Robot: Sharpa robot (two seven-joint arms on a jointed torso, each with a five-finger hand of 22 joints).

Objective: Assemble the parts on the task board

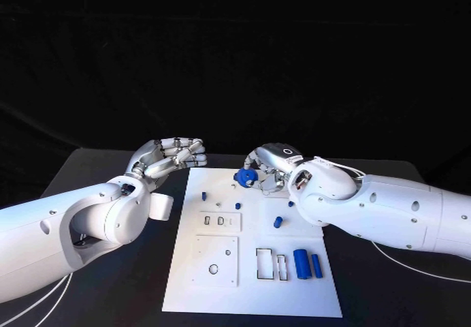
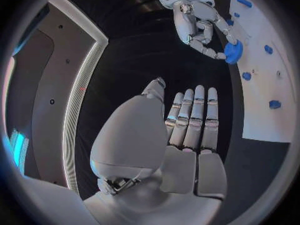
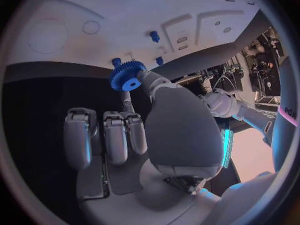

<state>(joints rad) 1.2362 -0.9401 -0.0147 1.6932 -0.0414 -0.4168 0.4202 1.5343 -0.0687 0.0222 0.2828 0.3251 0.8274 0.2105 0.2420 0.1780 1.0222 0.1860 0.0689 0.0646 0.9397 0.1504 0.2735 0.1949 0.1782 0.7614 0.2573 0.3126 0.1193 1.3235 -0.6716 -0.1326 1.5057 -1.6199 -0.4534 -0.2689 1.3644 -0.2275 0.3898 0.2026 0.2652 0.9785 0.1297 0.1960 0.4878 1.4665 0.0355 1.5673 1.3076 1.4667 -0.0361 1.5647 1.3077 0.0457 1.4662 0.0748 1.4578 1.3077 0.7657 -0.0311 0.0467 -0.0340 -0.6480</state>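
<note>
A white board (image 1: 304, 300) lies flat in the middle of the black surface (image 1: 98, 170) in front of me; its near part has a raised square plate (image 1: 216, 262) with an oval hole and a small round hole, and beside that an upright narrow frame (image 1: 273, 263); two blue cylinders (image 1: 308, 263) lie side by side on the board just right of the frame; farther up sits a smaller plate (image 1: 220, 220) with two slots; small blue pegs stand near it, one (image 1: 204, 195) at the board's left side, one (image 1: 237, 205) toward the middle, and another blue piece (image 1: 278, 221) lies on the right half.

My right hand (image 1: 271, 165) hangs over the far edge of the board; it pinches a blue toothed gear (image 1: 246, 177) between the thumb and a fingertip, the gear held above the board and not touching it; the other fingers are curled in below.

My left hand (image 1: 173, 158) is off the board's far left corner, above the dark surface; its fingers are stretched out, only slightly bent, and hold nothing; it stands apart from the gear and from the right hand; nothing lies between the gear and the pegs below it.
</note>
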